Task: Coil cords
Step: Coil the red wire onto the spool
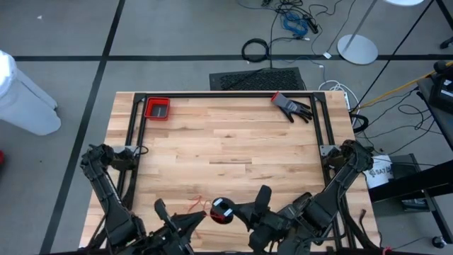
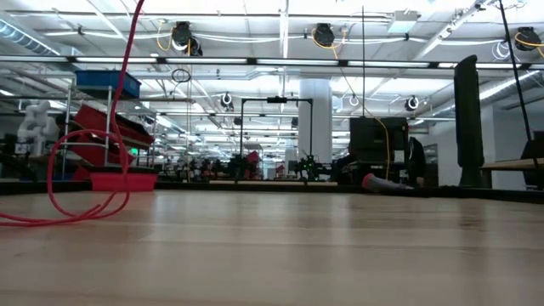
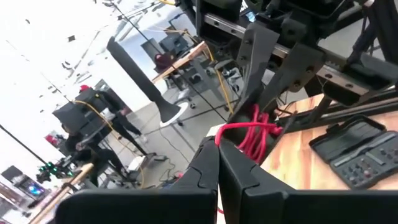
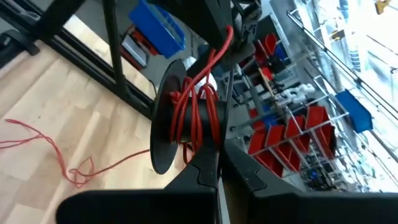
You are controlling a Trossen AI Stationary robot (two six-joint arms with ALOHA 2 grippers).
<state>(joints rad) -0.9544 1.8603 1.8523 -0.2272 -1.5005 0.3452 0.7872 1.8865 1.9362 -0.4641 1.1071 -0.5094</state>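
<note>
Red cord half-wound on black spool; right gripper clamps spool, left gripper pinches cord. Risk: slack tail on tabletop snags, loops slip off.

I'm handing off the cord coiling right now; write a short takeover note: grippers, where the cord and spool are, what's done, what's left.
Left gripper: fingers shut on the red cord, at the near table edge.
Right gripper: fingers shut on the black spool, at the near edge beside the left one.
Done: several turns of red cord already sit on the spool's core.
Left: a loose tail still lies in loops on the wooden table; wind it on.
Elsewhere: a red tray and a glove at the far edge, away from the work.
</note>
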